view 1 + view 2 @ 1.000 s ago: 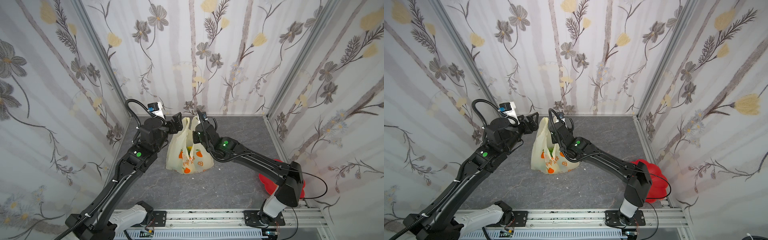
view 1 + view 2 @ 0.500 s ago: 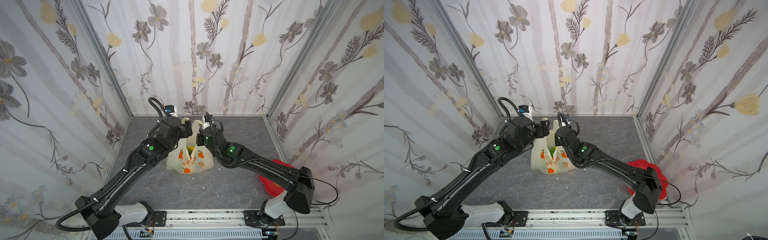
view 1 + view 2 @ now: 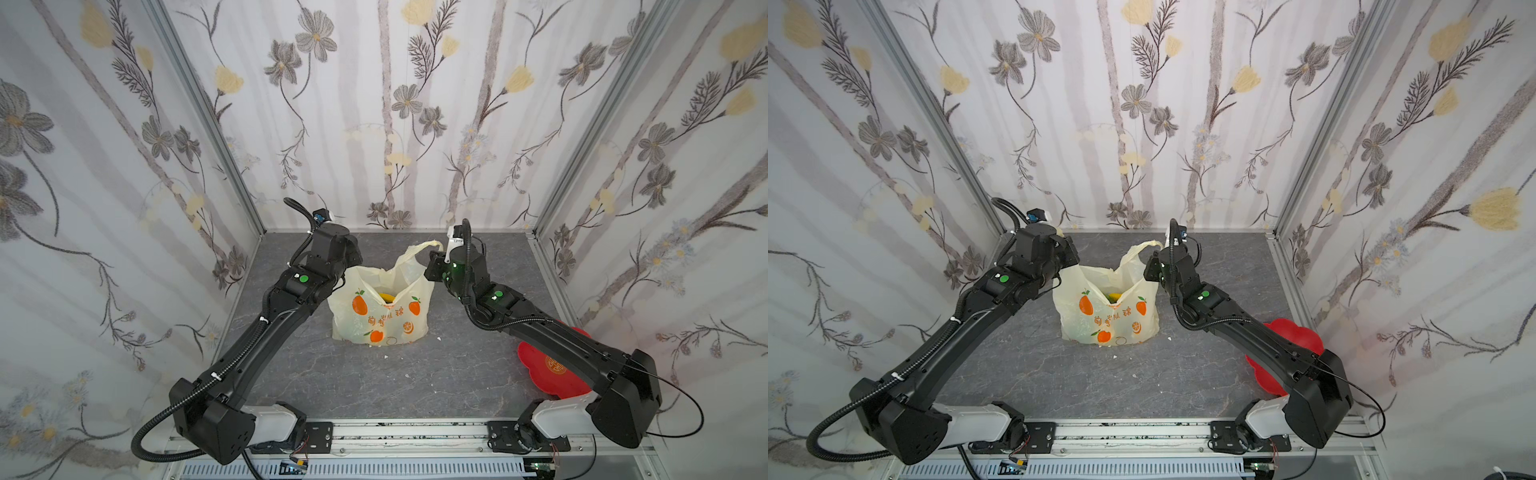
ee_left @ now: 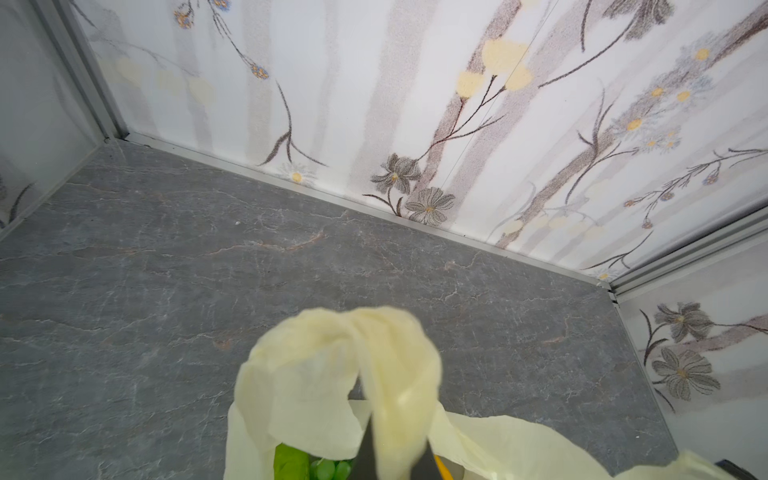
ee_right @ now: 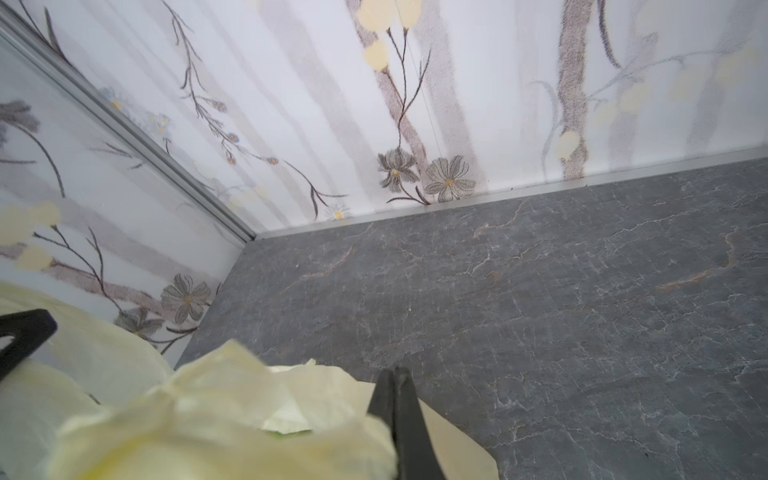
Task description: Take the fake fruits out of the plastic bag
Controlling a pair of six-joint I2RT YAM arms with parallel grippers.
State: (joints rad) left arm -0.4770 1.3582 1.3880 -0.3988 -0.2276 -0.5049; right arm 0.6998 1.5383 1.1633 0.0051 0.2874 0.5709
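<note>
Firmly closed, end effectors [image 3: 354, 266] [image 5: 395, 376] pinching plastic bag [image 3: 380, 322]

Both top views look from high above my bases [image 3: 270, 428] at 6 o'clock, down across the whole table [image 3: 374, 386]. My left wrist camera sits close over the bag [image 4: 332, 374], facing the wall [image 4: 374, 83] toward 1 o'clock; my right one faces 11. All four share the bag.

A red flower-shaped dish [image 3: 549, 375] lies on the grey desk [image 3: 374, 386], well apart from the right fingers [image 5: 400, 417], toward the front rail [image 3: 395, 435]. Small white crumbs [image 3: 385, 356] lie nearer them.
</note>
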